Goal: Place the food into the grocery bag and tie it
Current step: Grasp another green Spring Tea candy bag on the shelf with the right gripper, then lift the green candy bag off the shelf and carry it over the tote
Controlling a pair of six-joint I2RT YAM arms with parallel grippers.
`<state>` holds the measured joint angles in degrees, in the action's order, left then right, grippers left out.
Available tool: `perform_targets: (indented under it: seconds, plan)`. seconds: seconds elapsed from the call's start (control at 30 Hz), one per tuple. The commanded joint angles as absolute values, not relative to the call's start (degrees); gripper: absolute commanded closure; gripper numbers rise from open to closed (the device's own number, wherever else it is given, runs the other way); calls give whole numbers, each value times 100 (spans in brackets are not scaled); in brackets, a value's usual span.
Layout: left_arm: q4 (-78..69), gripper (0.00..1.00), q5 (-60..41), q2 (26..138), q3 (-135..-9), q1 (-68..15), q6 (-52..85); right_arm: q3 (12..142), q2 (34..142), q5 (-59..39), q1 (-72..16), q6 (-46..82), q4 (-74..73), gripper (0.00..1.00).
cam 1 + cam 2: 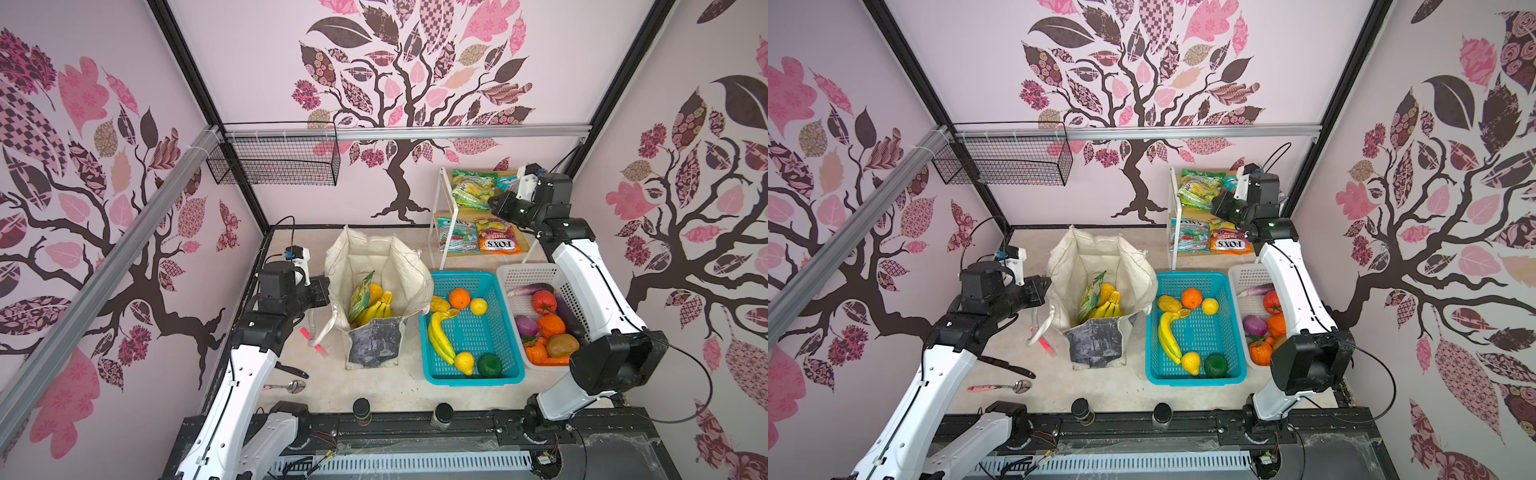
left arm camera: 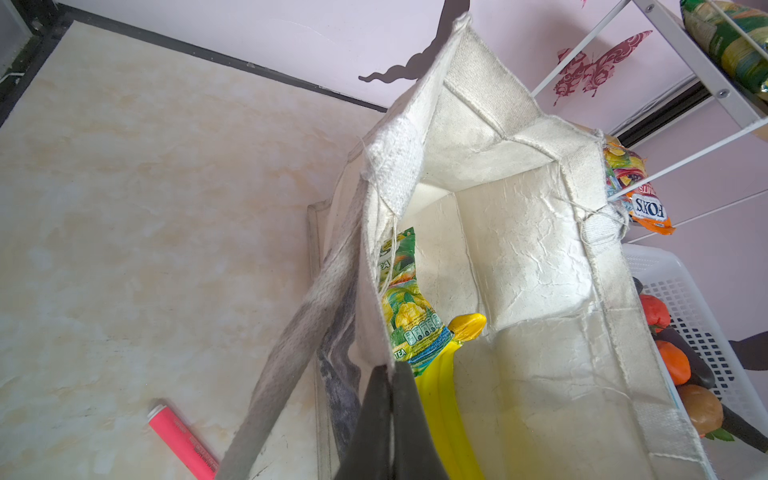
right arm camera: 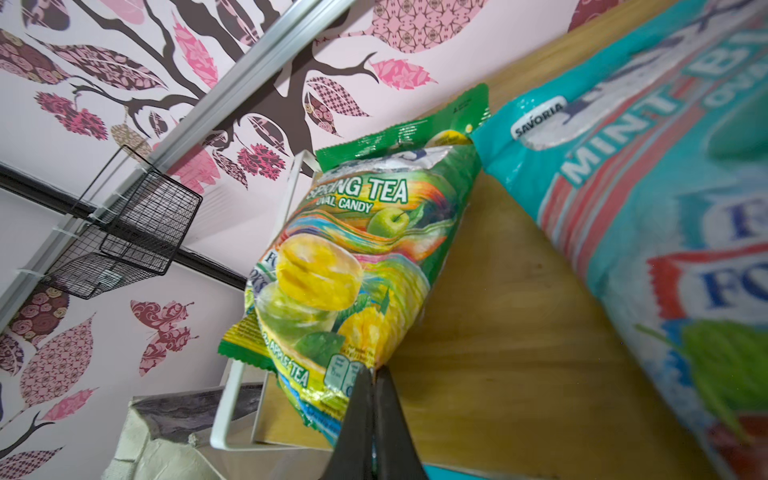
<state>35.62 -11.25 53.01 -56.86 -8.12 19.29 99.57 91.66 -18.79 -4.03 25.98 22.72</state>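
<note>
The grocery bag [image 1: 376, 257] [image 1: 1100, 253] stands open at mid-table, holding a green-yellow packet [image 1: 360, 297], bananas [image 1: 376, 311] and an orange fruit. My left gripper [image 1: 326, 291] [image 2: 391, 370] is shut on the bag's left rim [image 2: 374, 291]. At the white shelf rack's top level, my right gripper [image 1: 494, 203] [image 3: 373, 372] is shut on the lower edge of a green-yellow snack packet [image 3: 353, 270] [image 1: 473, 191], which lies next to a teal packet [image 3: 644, 187]. More food fills the teal basket [image 1: 473, 380] and the white basket [image 1: 528, 274].
The rack's lower shelf holds a teal packet [image 1: 455, 235] and an orange one [image 1: 496, 239]. A pink marker [image 1: 313, 343], a knife [image 1: 291, 370] and a spoon [image 1: 286, 386] lie left of the bag. Two dark jars [image 1: 361, 409] stand at the front edge. A wire basket [image 1: 274, 160] hangs on the back-left rail.
</note>
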Motion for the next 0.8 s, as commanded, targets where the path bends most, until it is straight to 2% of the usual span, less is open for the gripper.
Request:
perform_targets:
  seconds: [0.0, 0.23, 0.77]
  plan:
    - [3472, 100, -1222, 5231, -5544, -798, 1881, 10412, 8843, -2145, -437, 2637, 2385, 100]
    - [3487, 100, -1213, 5224, -5534, -795, 1881, 10849, 8824, -2854, -444, 2794, 2361, 100]
    - [3476, 100, -1204, 5214, -5537, -792, 1885, 11246, 8400, -3226, -446, 2912, 2416, 100]
